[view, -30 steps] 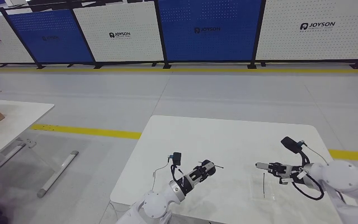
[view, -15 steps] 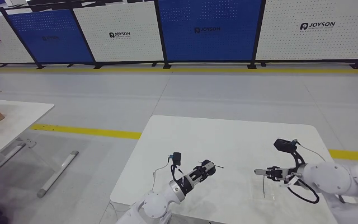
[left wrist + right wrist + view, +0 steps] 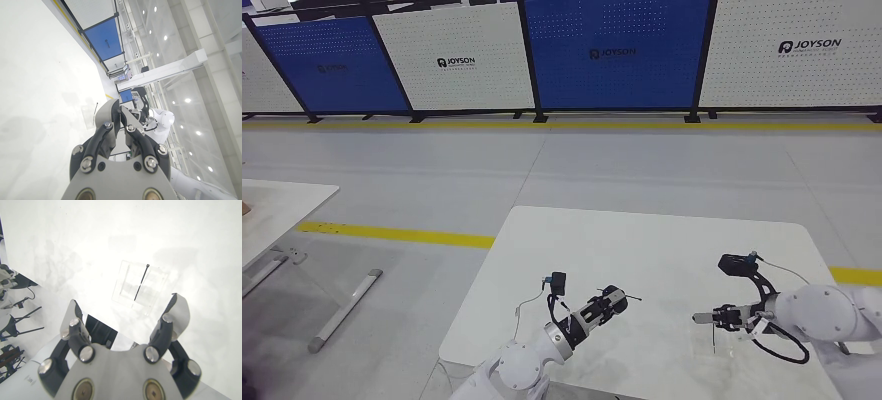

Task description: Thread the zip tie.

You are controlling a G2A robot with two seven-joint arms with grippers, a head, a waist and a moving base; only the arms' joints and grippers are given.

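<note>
A thin black zip tie (image 3: 141, 282) lies flat on a clear plastic plate (image 3: 124, 281) near the table's front right. My right gripper (image 3: 124, 302) hangs open well above and short of it, with nothing between its fingers. From above, the right gripper (image 3: 702, 318) sits at the head end of that zip tie (image 3: 714, 335). My left gripper (image 3: 614, 297) is held over the front middle of the table, shut on a second thin black zip tie (image 3: 633, 297) that pokes out past its tips. The left wrist view shows a small black bit (image 3: 118, 110) pinched between the left gripper (image 3: 119, 111) pads.
The white table (image 3: 642, 250) is bare apart from the clear plate (image 3: 727, 345). Its front edge runs close under both arms. Blue and white panels (image 3: 612, 55) stand far behind, across open floor.
My right arm has moved left and toward the front edge, bringing its open gripper over the lying zip tie. The left arm has stayed still.
</note>
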